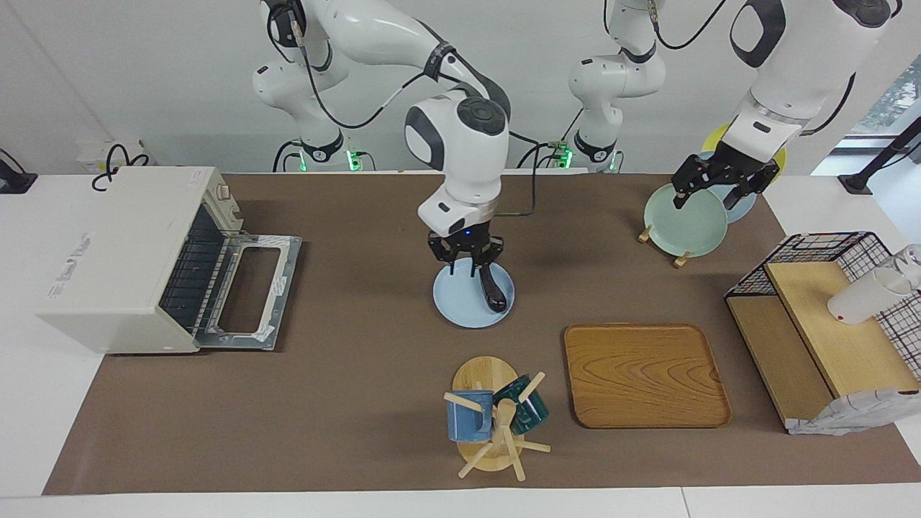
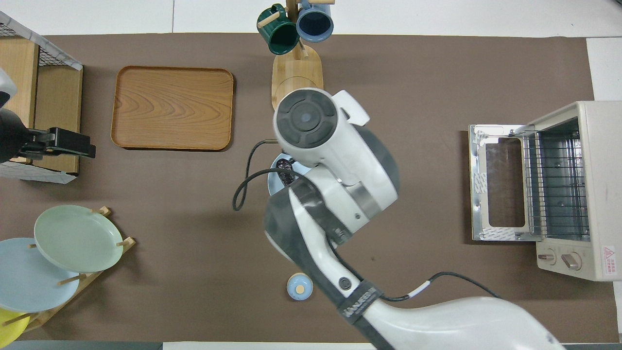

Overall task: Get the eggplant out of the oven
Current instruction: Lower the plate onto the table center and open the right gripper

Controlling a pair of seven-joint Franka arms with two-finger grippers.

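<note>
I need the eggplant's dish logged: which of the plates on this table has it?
The pale blue plate lying flat mid-table, under the right gripper, carries the eggplant. The green plate and the others stand bare in the rack.

From overhead, the right arm (image 2: 335,160) covers nearly all of the blue plate (image 2: 273,181) and the eggplant (image 2: 285,176), so you see only a sliver of each, and the right gripper is hidden under the arm's wrist. The stack of plates (image 2: 29,282) beside the wooden tray (image 2: 172,108) is cut off by the picture's edge, as is the wire basket (image 2: 29,53). You cannot tell from the facing view whether the right gripper (image 1: 465,265) touches the eggplant (image 1: 493,289).
</note>
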